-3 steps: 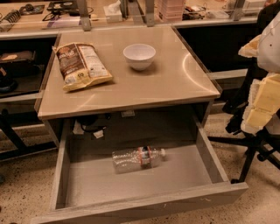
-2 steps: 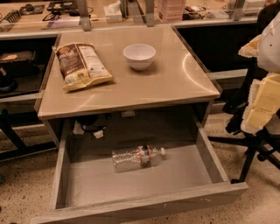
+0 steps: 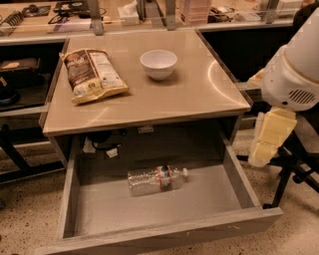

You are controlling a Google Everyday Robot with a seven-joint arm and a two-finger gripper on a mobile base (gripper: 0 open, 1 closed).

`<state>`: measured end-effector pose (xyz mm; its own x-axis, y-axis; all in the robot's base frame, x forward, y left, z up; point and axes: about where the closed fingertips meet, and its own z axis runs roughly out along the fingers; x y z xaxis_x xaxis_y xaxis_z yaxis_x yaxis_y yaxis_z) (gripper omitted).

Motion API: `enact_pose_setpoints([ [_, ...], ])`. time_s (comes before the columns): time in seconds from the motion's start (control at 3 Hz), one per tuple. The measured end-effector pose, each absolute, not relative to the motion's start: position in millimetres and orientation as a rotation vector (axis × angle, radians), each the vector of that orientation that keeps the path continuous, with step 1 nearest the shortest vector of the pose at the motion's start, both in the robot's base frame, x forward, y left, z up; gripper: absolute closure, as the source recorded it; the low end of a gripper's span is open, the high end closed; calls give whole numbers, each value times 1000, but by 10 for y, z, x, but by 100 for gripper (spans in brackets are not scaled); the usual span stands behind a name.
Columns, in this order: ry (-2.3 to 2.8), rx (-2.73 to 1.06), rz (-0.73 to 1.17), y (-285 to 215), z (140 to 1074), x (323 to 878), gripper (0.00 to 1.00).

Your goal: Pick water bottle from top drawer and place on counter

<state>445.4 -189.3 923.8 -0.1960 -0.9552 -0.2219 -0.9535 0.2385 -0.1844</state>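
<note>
The counter is a glossy beige square top that catches pale streaks of light near its right edge. On its left part lies a chip bag, flat and turned at a slant. A white bowl stands upright near the back middle, apart from the bag.

Below the counter the drawer is pulled wide open, showing grey wood-grain walls and a flat grey bottom. The bottle lies on its side on that bottom, about midway across and toward the back, with its white cap to the right. It touches no wall. Dark cables and white tags hang under the counter behind the drawer's back left.

The gripper hangs to the right of the counter, outside the drawer's right wall and below the arm's white housing. It is well apart from the bottle and has hold of nothing. It is fully open.

A long light-wood bench runs along the back, cluttered with tools and a tissue box. The floor is speckled beige. Black stand legs rise at the right.
</note>
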Motion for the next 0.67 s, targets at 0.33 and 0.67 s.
enact_pose_setpoints([
  [0.33, 2264, -1822, 91, -1678, 8871, 4373, 0],
  [0.67, 2264, -1822, 92, -1678, 8870, 4373, 0],
])
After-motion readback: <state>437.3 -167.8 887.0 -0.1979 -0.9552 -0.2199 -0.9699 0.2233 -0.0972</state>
